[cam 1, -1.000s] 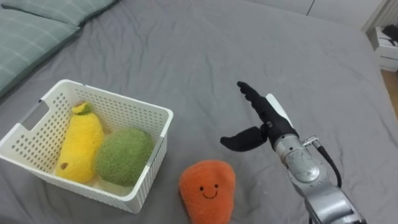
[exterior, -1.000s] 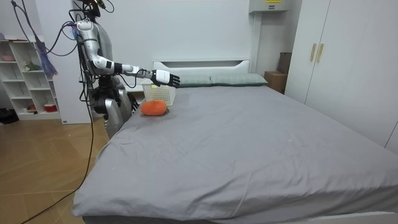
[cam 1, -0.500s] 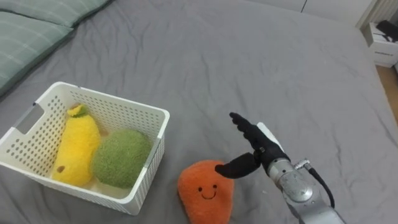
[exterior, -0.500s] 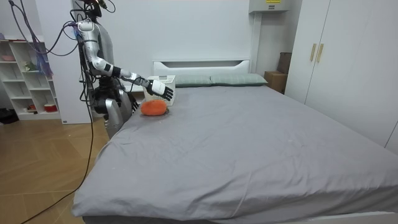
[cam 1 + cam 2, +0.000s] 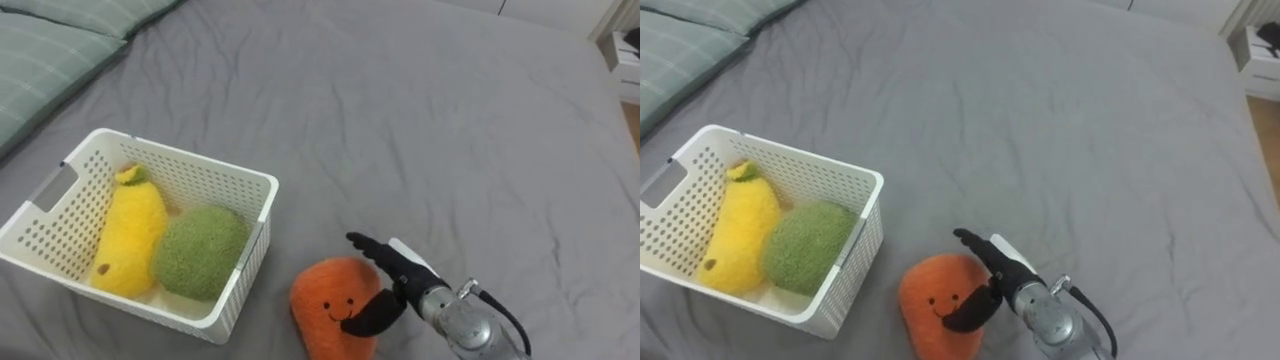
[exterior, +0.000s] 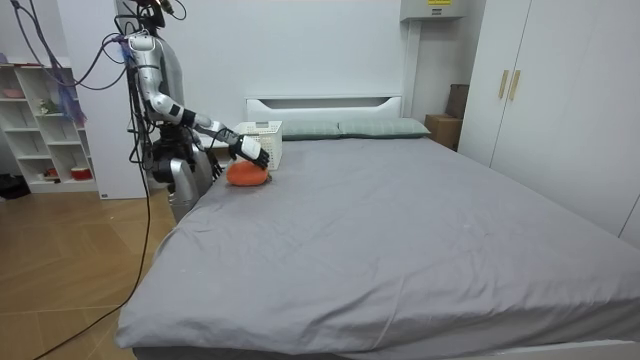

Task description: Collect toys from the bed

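Beside the basket [image 5: 262,185], the right hand [image 5: 405,285] has dropped onto the orange toy [image 5: 320,300], fingers spread wide, thumb across its face; closing the grasp appears next.

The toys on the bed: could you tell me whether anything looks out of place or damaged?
Only the orange plush toy is out of place: it lies on the bed beside the white basket, while the yellow toy and green toy sit inside. The open right hand reaches over it. Nothing looks damaged.
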`<state>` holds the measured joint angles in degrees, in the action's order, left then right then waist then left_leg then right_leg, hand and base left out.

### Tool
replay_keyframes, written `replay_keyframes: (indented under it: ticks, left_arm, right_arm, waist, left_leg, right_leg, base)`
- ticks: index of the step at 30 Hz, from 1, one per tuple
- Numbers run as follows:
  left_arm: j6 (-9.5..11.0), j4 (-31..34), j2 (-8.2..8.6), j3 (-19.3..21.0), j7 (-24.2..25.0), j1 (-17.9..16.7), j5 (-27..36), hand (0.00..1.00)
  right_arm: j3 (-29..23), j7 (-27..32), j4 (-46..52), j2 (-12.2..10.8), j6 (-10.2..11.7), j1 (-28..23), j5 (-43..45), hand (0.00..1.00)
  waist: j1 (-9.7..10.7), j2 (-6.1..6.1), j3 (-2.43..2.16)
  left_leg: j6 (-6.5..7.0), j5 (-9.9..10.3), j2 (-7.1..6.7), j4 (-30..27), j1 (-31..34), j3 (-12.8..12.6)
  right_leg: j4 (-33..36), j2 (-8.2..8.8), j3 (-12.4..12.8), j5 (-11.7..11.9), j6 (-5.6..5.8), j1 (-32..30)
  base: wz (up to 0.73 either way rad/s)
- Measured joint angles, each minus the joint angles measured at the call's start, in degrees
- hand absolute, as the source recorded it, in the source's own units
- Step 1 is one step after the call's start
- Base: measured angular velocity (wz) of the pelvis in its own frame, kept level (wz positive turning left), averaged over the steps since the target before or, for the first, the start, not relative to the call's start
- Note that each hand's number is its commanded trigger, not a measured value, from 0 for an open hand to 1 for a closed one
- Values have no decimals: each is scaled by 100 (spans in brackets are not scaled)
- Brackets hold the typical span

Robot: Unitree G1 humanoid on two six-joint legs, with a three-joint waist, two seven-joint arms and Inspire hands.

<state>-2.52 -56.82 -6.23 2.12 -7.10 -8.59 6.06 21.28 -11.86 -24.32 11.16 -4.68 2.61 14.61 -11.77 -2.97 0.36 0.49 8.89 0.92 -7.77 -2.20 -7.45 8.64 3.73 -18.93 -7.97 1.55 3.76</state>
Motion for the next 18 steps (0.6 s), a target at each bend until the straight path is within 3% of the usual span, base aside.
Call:
replay_keyframes:
  ticks: [7,18]
  left_arm:
    - [0,0,16,-2,6,0,77,0]
    - [3,11,13,-4,-5,-2,118,0]
  right_arm:
    - [-7,-14,-472,-17,-120,50,424,0]
    - [-6,126,-642,-150,-119,110,771,0]
  waist:
    - [-102,-5,-7]
    - [-127,-40,2]
  left_leg:
    - [1,0,1,0,-24,-7]
    - [1,1,0,3,-31,-7]
  right_leg:
    - [8,7,-3,0,0,13]
    - [3,4,-4,0,0,26]
  base:
    - [0]
    - [0]
